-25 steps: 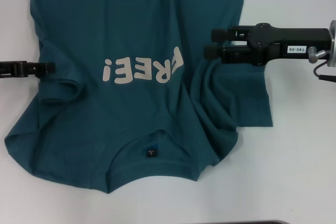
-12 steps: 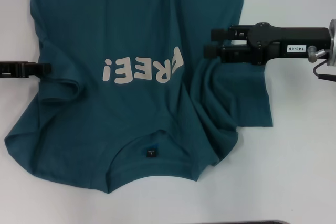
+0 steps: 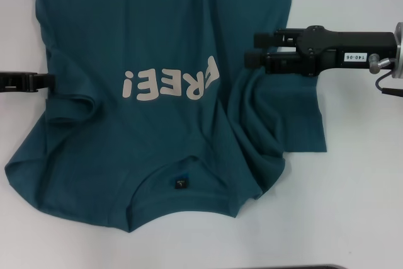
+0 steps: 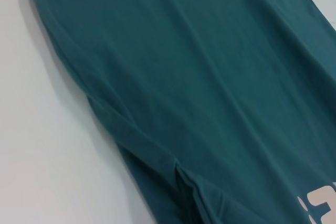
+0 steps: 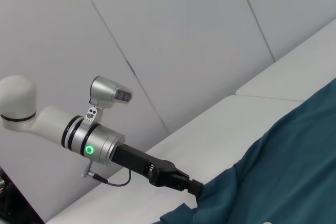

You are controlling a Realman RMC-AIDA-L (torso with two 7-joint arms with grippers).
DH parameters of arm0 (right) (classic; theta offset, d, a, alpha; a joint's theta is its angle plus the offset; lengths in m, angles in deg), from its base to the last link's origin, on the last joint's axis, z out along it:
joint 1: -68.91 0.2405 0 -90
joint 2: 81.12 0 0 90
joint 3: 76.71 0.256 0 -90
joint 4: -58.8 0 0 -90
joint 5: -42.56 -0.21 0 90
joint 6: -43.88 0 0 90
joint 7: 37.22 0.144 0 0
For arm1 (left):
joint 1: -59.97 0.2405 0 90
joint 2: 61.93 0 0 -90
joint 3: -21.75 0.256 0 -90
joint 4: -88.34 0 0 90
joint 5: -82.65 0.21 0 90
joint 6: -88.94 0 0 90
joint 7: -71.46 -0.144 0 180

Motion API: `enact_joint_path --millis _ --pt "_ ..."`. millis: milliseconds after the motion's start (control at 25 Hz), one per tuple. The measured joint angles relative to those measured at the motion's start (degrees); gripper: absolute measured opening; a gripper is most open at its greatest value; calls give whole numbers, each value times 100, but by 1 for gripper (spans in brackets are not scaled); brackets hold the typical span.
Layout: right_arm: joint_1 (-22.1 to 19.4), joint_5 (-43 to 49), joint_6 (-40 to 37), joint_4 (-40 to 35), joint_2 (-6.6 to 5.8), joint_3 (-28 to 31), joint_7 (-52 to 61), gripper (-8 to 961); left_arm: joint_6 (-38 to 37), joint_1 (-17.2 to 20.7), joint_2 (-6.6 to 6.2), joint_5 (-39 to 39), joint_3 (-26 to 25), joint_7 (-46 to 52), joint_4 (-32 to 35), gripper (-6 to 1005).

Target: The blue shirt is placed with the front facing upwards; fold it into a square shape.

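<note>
Head view: the shirt point(image 3: 157, 92) lies front up on the white bench point(image 3: 359, 206), collar nearest the robot, "FREE" lettering point(image 3: 171, 82) showing. One sleeve is tucked in at the left side; the right-side sleeve lies bunched and only partly folded. The left gripper point(image 3: 44, 82) is at the shirt's left edge, the right gripper point(image 3: 250, 50) over its right side; the left's fingers are closing, the right's are apart. The square fold is barely begun.

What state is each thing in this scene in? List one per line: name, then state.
blue shirt: front up, lettering showing, not yet square, one sleeve bunched.
right gripper: fingers apart, over the bunched sleeve.
left gripper: at the shirt's other edge.
table: white, bearing the shirt.
</note>
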State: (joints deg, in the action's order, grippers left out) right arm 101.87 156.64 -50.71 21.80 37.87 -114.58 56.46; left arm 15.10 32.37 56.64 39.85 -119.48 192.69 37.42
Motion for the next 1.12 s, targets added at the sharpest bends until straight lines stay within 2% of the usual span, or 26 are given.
enact_joint_path --millis 120,360,760,1120 --pt "4 0 2 0 0 0 0 759 3 -6 2 4 5 -1 2 119" --pt "9 0 3 0 -7 0 0 759 -125 -71 37 -41 -7 8 -45 13" --pt "-13 0 -8 0 -7 0 -17 760 -594 -415 98 -325 -27 57 -37 14" --pt "-36 0 -44 0 7 -3 -30 759 -383 -687 300 -308 0 139 79 13"
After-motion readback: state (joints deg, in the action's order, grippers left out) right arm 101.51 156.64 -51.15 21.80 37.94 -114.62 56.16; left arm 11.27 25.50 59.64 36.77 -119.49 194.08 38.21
